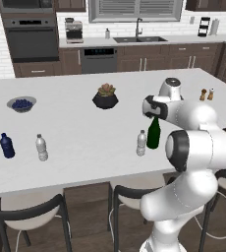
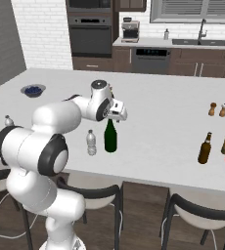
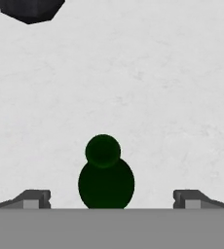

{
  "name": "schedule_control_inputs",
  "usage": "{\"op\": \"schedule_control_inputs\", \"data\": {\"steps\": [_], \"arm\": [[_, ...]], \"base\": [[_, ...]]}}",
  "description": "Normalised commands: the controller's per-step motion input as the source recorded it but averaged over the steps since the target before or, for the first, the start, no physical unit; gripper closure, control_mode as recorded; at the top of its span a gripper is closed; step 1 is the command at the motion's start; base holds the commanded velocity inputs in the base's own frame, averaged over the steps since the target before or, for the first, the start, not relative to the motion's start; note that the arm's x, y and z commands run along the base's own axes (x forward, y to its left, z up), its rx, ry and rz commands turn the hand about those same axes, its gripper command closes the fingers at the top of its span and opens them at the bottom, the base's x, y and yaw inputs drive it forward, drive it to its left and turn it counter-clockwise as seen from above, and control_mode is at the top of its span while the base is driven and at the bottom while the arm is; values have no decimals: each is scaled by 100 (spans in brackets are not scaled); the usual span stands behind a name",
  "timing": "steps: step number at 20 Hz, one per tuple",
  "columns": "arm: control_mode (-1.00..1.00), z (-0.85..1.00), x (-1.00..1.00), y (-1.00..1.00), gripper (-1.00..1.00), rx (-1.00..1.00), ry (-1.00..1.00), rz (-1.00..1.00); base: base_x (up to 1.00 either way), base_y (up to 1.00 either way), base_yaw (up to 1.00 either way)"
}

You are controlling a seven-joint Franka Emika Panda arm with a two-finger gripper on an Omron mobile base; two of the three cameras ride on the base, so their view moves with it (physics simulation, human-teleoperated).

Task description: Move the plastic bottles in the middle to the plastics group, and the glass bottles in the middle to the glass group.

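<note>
The surface [image 1: 75,147] carries the green wine bottle [image 1: 154,134] near its front edge, directly below the gripper [image 3: 105,197], whose fingers [image 3: 33,198] stand wide open and empty. It looks tall and top-heavy: a misaligned descent could tip it onto the clear plastic bottle [image 1: 141,143] just beside it.

Dark green wine bottle [image 1: 154,134]; greyish water bottle [image 1: 141,143], apparently white-capped; white counter [image 1: 80,128].

- Both base views: behind arm, left and right, looking forward-down; share the desk [image 1: 85,142].
- Hand view: straight down, close over green bottle [image 3: 105,177].
</note>
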Motion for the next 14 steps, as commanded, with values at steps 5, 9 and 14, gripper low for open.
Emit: {"op": "schedule_control_inputs", "data": {"steps": [5, 9, 14], "arm": [[-100, -15, 7, 1, -100, 0, 0, 0], [-100, -12, 12, 0, -100, 0, 0, 0], [-100, -10, 10, 7, -100, 0, -3, 0]], "base": [[0, 0, 0], [0, 0, 0], [0, 0, 0]]}}
